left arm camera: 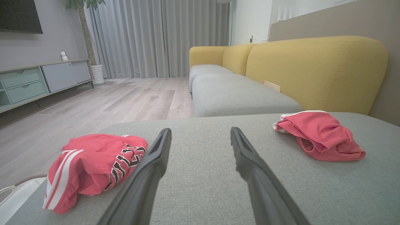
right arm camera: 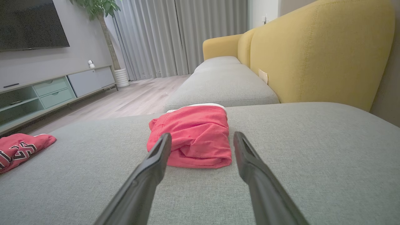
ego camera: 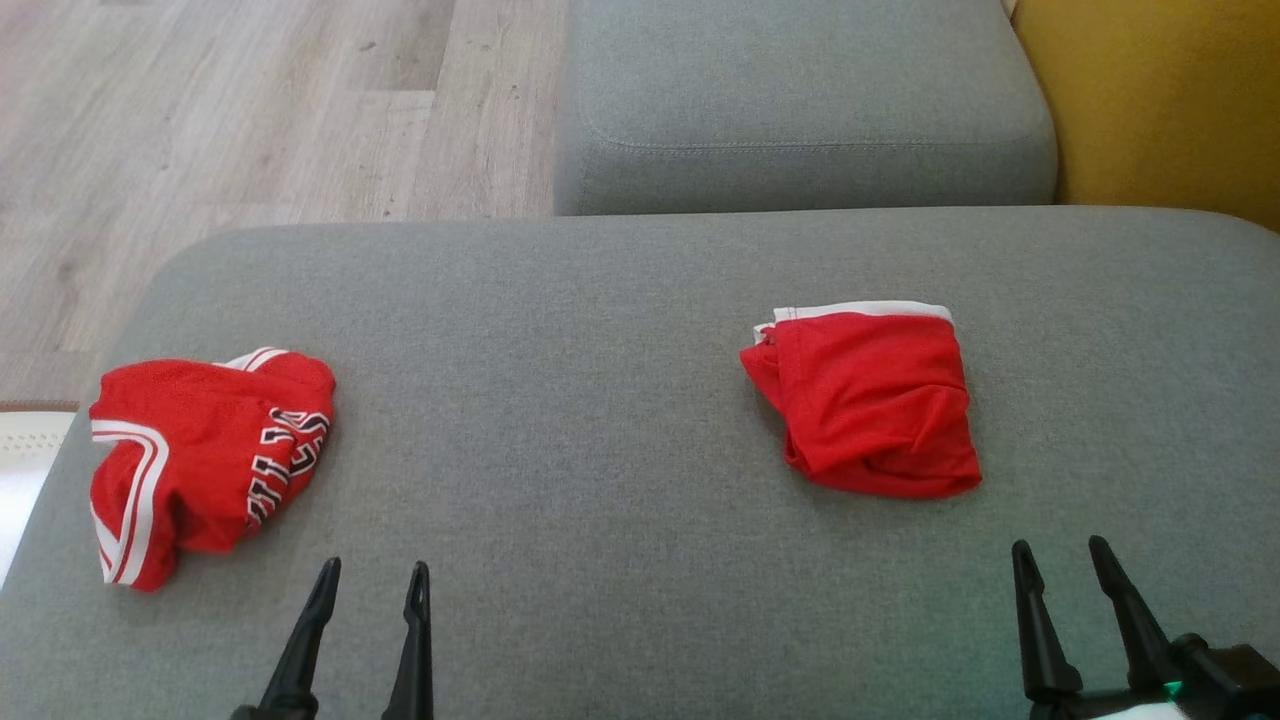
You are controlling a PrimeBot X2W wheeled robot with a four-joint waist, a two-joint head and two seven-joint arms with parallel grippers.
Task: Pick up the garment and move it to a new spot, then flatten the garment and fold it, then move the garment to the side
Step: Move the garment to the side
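Crumpled red mesh jersey with white stripe trim and black-and-white lettering (ego camera: 205,455) lies in a loose heap near the left edge of the wide grey fabric cushion (ego camera: 600,400), with the lettered fold turned toward the middle of the cushion. In the left wrist view the jersey (left arm camera: 93,165) sits to the left of that arm's fingers, close to them but not touching.

A second garment, a plain red cloth piece with a white band along its far edge (ego camera: 875,410), lies folded into a rough rectangle on the right half of the same cushion, well apart from the jersey. Its near edge is rumpled and a small bunch of cloth sticks out at its far left corner.

The left gripper (ego camera: 375,570) hangs low over the cushion's near edge, just right of the jersey, its two dark fingers spread apart and holding nothing. The right gripper (ego camera: 1058,545) is near the folded piece, short of its near edge, fingers likewise spread and empty. In the right wrist view the folded piece (right arm camera: 193,137) lies just beyond the fingertips.

Past the cushion sits another grey seat cushion (ego camera: 800,100), with a mustard-yellow backrest (ego camera: 1160,100) on the right and pale wood-plank floor (ego camera: 250,100) on the left
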